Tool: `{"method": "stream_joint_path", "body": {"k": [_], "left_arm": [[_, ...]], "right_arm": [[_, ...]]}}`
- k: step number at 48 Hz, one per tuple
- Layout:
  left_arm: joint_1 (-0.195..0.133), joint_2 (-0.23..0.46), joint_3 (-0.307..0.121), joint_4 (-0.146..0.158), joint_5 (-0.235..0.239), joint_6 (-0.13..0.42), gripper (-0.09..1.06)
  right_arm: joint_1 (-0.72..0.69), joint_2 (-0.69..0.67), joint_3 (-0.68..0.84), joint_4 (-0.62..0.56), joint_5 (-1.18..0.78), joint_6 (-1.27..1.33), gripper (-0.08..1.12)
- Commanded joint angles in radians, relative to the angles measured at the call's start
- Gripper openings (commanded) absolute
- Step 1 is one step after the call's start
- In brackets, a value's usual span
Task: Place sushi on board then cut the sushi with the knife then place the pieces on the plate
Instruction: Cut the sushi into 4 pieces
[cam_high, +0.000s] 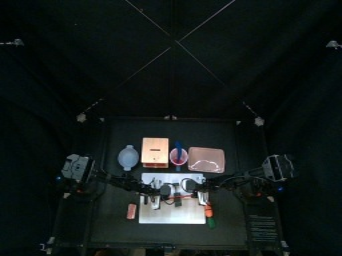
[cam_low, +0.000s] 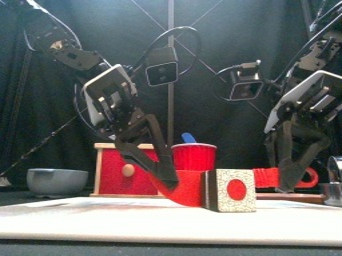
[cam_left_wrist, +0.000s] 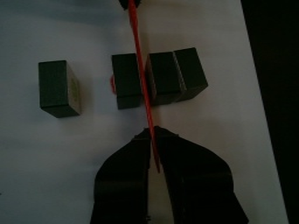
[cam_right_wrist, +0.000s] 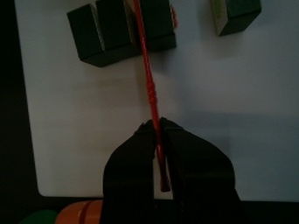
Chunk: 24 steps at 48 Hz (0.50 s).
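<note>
So the left gripper (cam_left_wrist: 149, 140) is clamped tight on one end of the red knife (cam_left_wrist: 140, 70). The right gripper (cam_right_wrist: 158, 131) is pinched on the other end, and the blade runs across the sushi roll (cam_left_wrist: 158, 79). Three blocks sit together and a loose block (cam_left_wrist: 59, 86) lies just beside them. It's all on the white cutting board (cam_left_wrist: 239, 131), near the middle of the tabletop's front edge, with the pink tray (cam_high: 206, 158) behind it.

Dim overall, deep black surroundings.
</note>
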Motion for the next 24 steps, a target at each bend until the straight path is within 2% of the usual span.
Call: {"method": "stream_joint_path", "body": {"k": [1, 12, 24], "left_arm": [[-0.005, -0.014, -0.009, 0.000, -0.002, 0.002, 0.52], [-0.003, -0.015, -0.009, 0.006, -0.002, 0.008, 0.52], [0.026, -0.021, -0.011, 0.054, -0.002, 0.008, 0.52]], "right_arm": [[-0.005, -0.003, -0.006, 0.002, -0.003, 0.005, 0.26], [-0.025, -0.011, -0.011, -0.015, -0.018, 0.003, 0.26], [-0.051, -0.011, -0.021, -0.040, -0.020, 0.003, 0.26]]}}
